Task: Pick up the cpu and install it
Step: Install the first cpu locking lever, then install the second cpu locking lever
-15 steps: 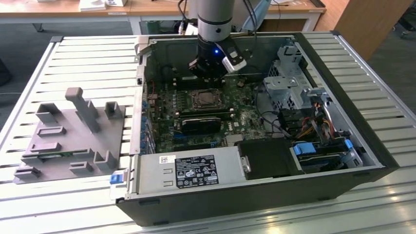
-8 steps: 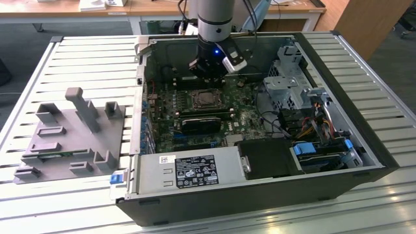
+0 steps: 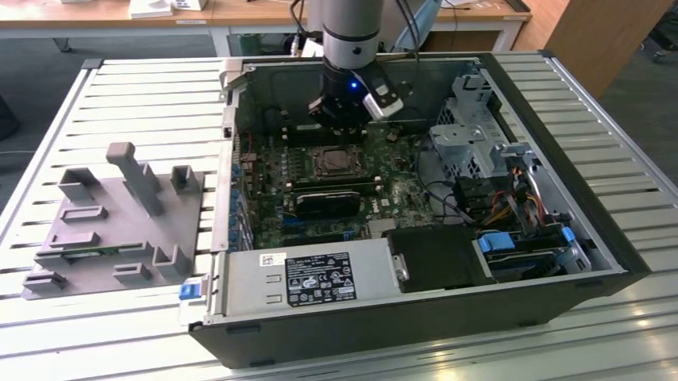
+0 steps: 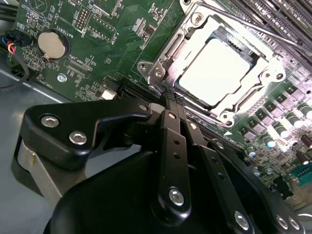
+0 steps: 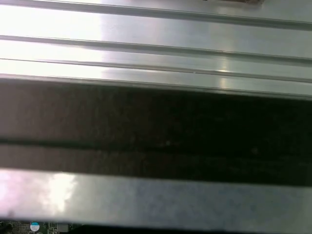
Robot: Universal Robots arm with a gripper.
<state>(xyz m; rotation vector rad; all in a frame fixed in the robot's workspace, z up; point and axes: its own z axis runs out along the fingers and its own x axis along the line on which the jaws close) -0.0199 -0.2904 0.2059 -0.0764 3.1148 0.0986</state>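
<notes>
The cpu (image 4: 217, 73), a flat square chip with a silver-grey top, lies inside the motherboard socket, ringed by the socket's metal frame (image 4: 161, 68). In the exterior view the cpu (image 3: 335, 161) sits in the middle of the green board inside the open computer case. My gripper (image 3: 341, 125) hangs just above the socket's far side. In the second wrist view its two black fingers (image 4: 171, 122) lie pressed together, shut with nothing between them. Their tips end at the socket frame's edge, beside the cpu and apart from it.
The case walls (image 3: 424, 317) box in the board. A power supply (image 3: 307, 278), a drive cage (image 3: 477, 119) and bundled cables (image 3: 509, 198) stand around the socket. Grey fixture blocks (image 3: 117, 214) rest on the slatted table (image 5: 156, 44) at the exterior view's left.
</notes>
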